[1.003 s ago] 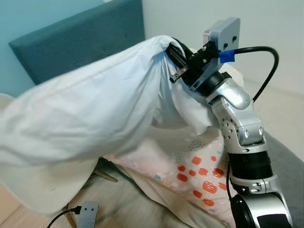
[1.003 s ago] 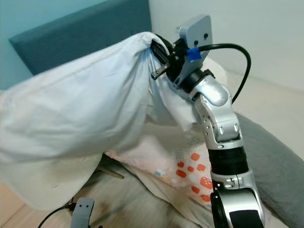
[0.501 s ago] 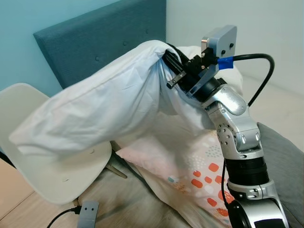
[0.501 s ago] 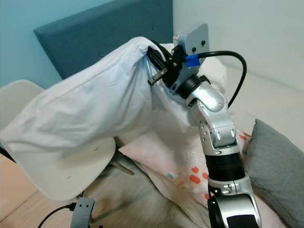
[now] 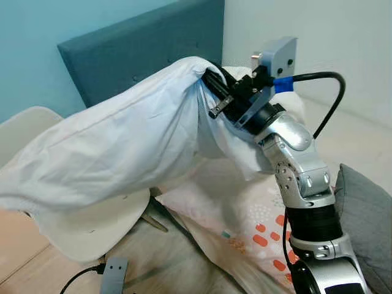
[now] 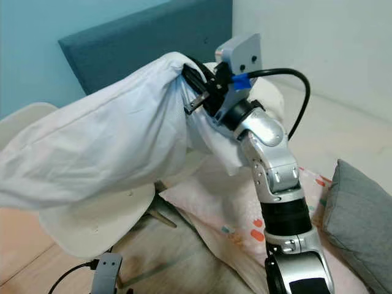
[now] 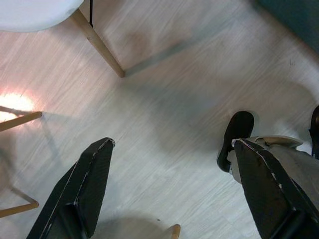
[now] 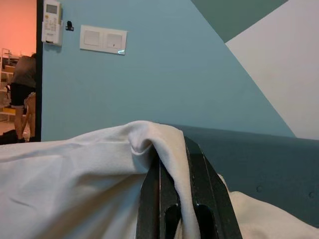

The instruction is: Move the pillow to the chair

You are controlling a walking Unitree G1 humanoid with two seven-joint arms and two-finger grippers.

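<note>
A big white pillow [image 5: 116, 153] hangs in the air, held by one corner. My right gripper [image 5: 211, 82] is shut on that corner, raised in front of the blue headboard; the pinched fabric [image 8: 169, 154] folds over its black fingers [image 8: 199, 194]. The pillow's far end droops over the seat of a white chair [image 5: 92, 229] at lower left; contact cannot be made out. My left gripper [image 7: 169, 169] hangs open above the wooden floor, nothing between its fingers [image 7: 92, 174].
A bed with a blue headboard [image 5: 141, 55] lies ahead, with a patterned pillow [image 5: 245, 214] and a grey cushion [image 5: 367, 208] on it. The small grey camera mount on my left arm, with a cable [image 5: 110, 275], is above the floor. Chair legs [image 7: 97, 45] and a person's shoe [image 7: 234, 134] are below.
The view has swung, with the white chair still in sight. The pillow's low end has sunk over the chair seat. My right gripper keeps its hold on the corner.
</note>
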